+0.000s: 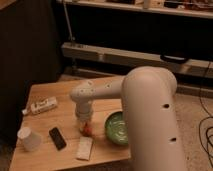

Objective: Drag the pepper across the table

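The small orange-red pepper (87,129) is held in my gripper's fingers, just left of the green bowl (116,128). My gripper (84,123) points straight down right over the pepper, with its tip closed on it. The white arm reaches in from the right and covers part of the green bowl.
A black phone (57,138) and a white packet (85,148) lie near the front edge. A white cup (29,139) stands at the front left corner. A white bottle (42,105) lies on its side at the left. A dark shelf unit stands behind the table.
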Robot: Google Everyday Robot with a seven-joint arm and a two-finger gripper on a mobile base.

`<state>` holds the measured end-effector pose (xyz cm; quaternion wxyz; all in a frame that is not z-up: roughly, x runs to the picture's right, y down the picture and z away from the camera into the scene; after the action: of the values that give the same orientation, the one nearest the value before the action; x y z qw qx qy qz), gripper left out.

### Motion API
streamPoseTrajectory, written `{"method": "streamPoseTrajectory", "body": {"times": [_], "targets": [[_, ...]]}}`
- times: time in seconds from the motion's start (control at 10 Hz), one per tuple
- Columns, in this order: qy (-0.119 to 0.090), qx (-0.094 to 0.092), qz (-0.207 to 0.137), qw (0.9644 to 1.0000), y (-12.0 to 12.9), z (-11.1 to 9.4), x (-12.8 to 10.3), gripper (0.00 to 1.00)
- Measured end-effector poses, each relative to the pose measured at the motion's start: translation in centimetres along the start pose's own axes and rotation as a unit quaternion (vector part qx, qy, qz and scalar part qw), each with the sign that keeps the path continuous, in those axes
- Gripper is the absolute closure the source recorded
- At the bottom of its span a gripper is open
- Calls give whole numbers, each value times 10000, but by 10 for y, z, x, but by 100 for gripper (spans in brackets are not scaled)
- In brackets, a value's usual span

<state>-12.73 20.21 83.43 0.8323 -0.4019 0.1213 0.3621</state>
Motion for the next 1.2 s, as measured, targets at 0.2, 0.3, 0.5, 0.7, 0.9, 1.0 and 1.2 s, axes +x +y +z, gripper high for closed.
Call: {"method": "streamPoseTrajectory", "body": {"times": [0.2,0.3,0.5,0.7,0.9,1.0,1.2], "targets": [[-112,-56,-73,9999,-4,-3,-6,95],[-171,-122,-110,9997,-7,-2,-10,95],[-247,-177,-174,9994,-9,1,-14,95],[-327,-181,-249,9990,-10,2,-18,95],[-380,-129,-315,9987,-11,-1,-23,95],[-386,-110,-336,9986,-11,-1,-25,95],[-397,-63,-362,9985,-16,-1,-28,95]]}}
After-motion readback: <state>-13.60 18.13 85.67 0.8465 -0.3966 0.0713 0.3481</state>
